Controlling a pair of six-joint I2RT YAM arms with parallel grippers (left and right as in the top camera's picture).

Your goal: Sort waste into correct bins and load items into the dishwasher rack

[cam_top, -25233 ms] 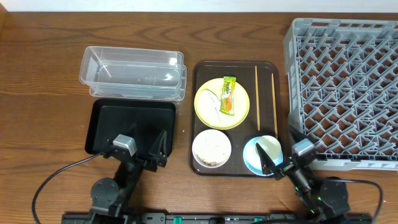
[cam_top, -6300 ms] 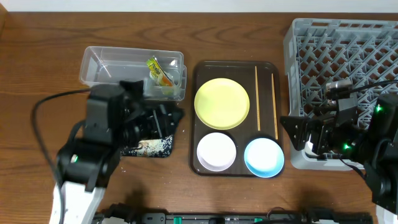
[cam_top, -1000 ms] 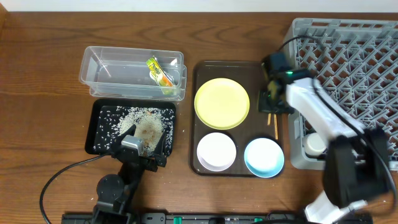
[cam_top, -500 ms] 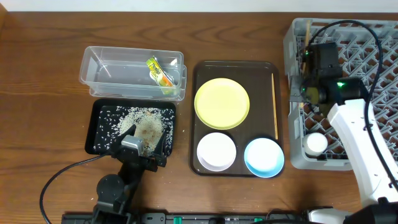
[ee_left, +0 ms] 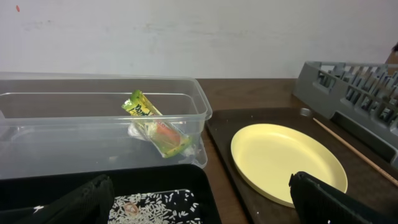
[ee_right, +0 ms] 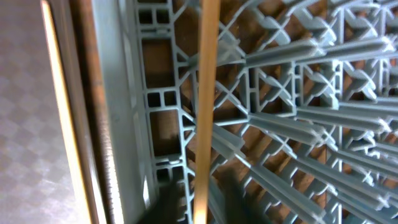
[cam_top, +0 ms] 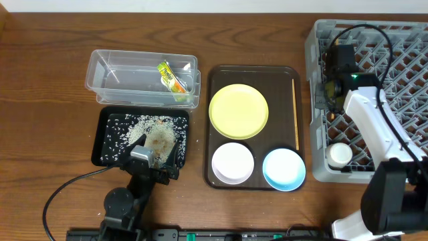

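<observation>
clear tub [cam_top: 127,73]: far left, back row. Snack wrapper [ee_left: 155,127] lies inside, toward the right end. Sorted.
black tray [cam_top: 97,144]: just in front of the tub. Rice [cam_top: 150,127] is spread over its floor, thickest near the middle. Sorted too.
left gripper [ee_left: 205,206]: parked at the black tray's near edge, fingers spread wide, nothing between them.
brown tray [cam_top: 209,144]: centre. Yellow plate [cam_top: 239,111] at the back, white bowl [cam_top: 233,162] front left, light blue bowl [cam_top: 283,168] front right (no scraps visible on any of them).
second chopstick [cam_top: 295,114]: lies along the brown tray's right edge, its near end right by the light blue bowl's rim.
right gripper [ee_right: 199,198]: over the rack's left wall, toward the back corner. The wrist view shows blurred fingers on either side of the first chopstick [ee_right: 205,93], so it's clamped on it as far as I can tell.
first chopstick: runs lengthwise above the lattice, just inside the wall. Can't tell whether its far end touches the pegs.
rack [cam_top: 401,40]: far right. White cup [cam_top: 339,154] sits in its front left corner.
step: waste looks done and loading is under way. This is chopstick one of two going in.
next move: lower the stick until it rests across the ribs, then let go. It's a thin stick over an open grid, so it could slip through or roll. Lay it flat, don't drop it. After that, the second stick, the bowls and the plate.
</observation>
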